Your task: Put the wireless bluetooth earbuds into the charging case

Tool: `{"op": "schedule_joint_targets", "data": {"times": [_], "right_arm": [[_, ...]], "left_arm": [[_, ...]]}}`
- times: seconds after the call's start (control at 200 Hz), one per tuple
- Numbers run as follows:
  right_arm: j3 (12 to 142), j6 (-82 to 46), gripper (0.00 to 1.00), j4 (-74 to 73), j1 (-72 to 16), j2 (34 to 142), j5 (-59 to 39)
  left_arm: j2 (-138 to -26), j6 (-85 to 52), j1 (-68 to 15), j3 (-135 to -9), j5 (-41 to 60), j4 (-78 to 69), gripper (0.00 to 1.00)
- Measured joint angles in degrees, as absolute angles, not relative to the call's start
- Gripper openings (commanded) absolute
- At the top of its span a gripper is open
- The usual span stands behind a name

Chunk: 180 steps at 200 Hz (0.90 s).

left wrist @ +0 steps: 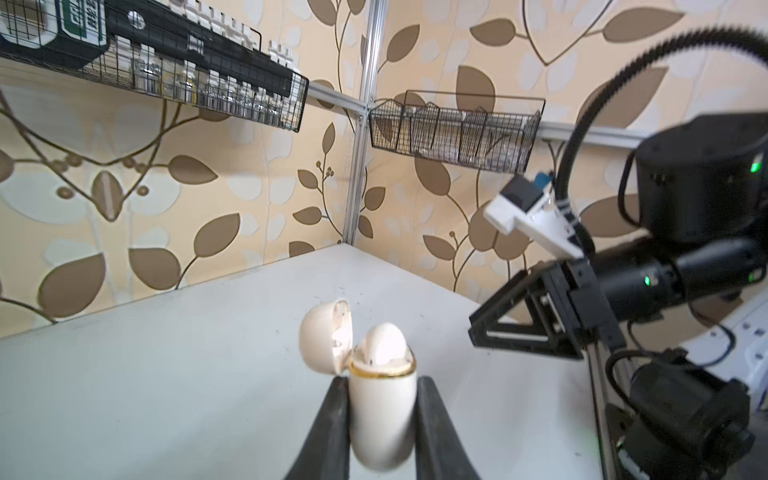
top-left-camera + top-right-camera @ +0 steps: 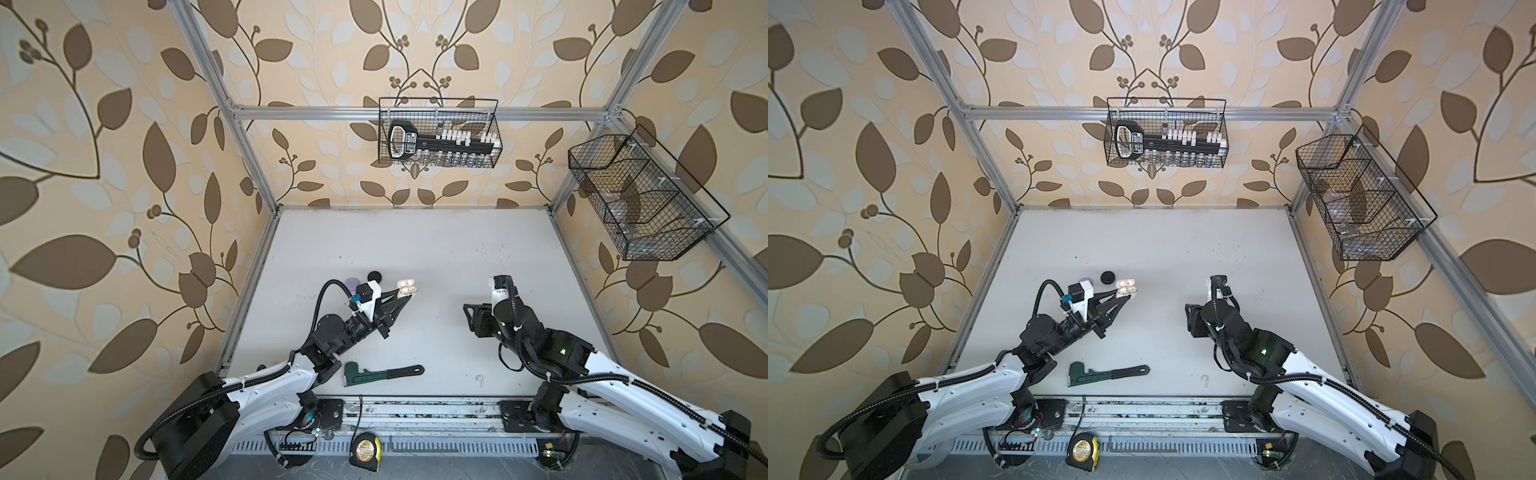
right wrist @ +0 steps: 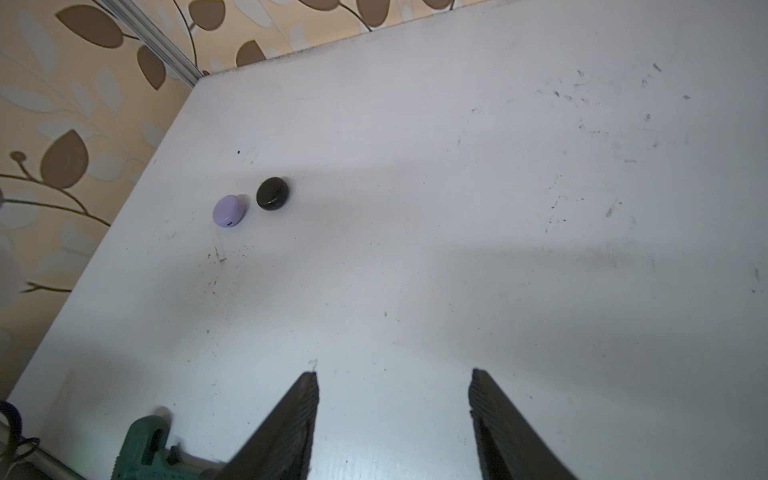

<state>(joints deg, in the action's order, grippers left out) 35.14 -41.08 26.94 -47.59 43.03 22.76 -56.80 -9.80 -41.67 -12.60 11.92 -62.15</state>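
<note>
While one white earbud (image 2: 480, 379) lies alone on the table (image 2: 415, 249) near the front edge, right of the green wrench (image 2: 374, 372), the right gripper (image 3: 394, 374) hangs partly open and empty farther in. Opposite, the left gripper (image 1: 381, 382) clamps the open cream case (image 1: 380, 432), a second earbud (image 1: 386, 340) seated inside. Beyond sit a closed lilac case (image 3: 229, 211) and a black case (image 3: 272, 193).

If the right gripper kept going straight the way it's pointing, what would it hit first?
Probably bare table: the open right gripper angles down at it with nothing between. The lilac case and black case lie farther on, off its line, though depth is unclear.
</note>
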Motion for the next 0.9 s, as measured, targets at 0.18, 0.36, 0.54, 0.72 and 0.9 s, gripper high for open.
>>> {"op": "schedule_joint_targets", "data": {"times": [0.18, 0.36, 0.54, 0.72, 0.9], "right_arm": [[34.1, -44.8, 0.63, 35.7, -47.6, 39.7, 20.4], [31.1, -48.1, 0.64, 43.7, -49.9, 37.0, 16.4], [28.8, -51.0, 0.64, 47.2, -55.3, 40.5, 14.1], [25.1, -55.5, 0.58, 47.1, -61.3, 42.9, 13.7], [22.2, -57.7, 0.53, 45.6, -62.3, 46.0, 12.4]], "left_arm": [[-55.1, -13.9, -41.7, -11.6, 11.7, -64.2, 0.0], [-48.4, -15.0, -41.7, -11.5, 13.6, -58.6, 0.0], [-40.2, -15.2, -41.7, -9.6, 13.7, -52.1, 0.0], [-33.5, -15.2, -41.7, -8.2, 13.5, -45.7, 0.0], [-31.2, -15.2, -41.7, -7.9, 13.5, -41.7, 0.0]]}}
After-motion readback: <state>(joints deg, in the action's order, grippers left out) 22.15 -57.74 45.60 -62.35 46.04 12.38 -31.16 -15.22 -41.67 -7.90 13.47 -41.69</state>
